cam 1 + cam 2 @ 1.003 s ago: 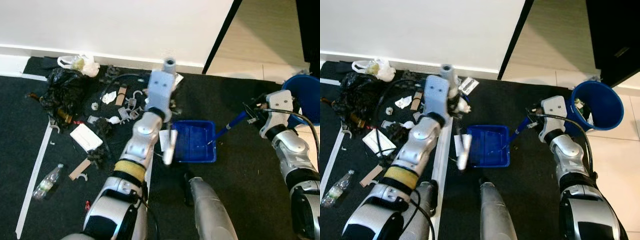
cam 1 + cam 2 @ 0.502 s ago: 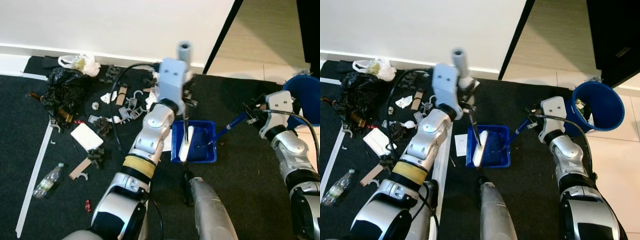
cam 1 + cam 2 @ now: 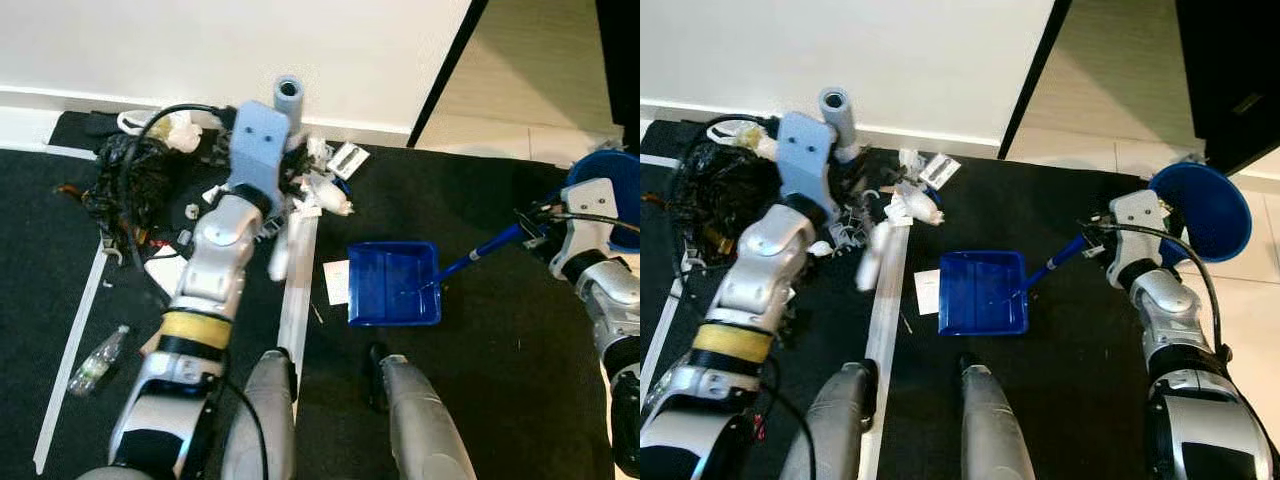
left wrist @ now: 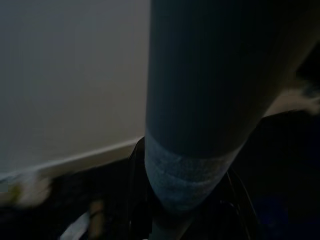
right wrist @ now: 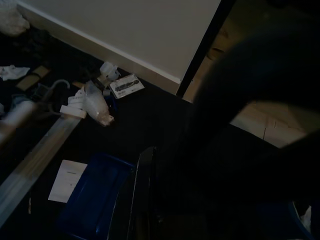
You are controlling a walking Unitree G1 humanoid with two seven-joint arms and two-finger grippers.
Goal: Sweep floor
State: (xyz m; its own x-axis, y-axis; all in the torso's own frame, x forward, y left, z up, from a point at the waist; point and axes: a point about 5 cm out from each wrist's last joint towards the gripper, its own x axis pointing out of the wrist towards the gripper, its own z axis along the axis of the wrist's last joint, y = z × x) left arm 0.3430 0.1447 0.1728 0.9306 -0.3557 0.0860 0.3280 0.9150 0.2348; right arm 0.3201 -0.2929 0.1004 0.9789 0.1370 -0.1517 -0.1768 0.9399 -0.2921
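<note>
Beside the wall litter (image 3: 310,190), my left jaws (image 3: 283,150) clamped the brush (image 3: 279,250); right jaws (image 3: 1108,235) pinched the dustpan (image 3: 983,292) handle. Short strokes toward the pan seemed best.

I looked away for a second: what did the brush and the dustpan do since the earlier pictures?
The left pincer swung the brush off the blue dustpan, back left to the litter pile. The right pincer still holds the dustpan's handle; the pan stays flat on the dark floor.
</note>
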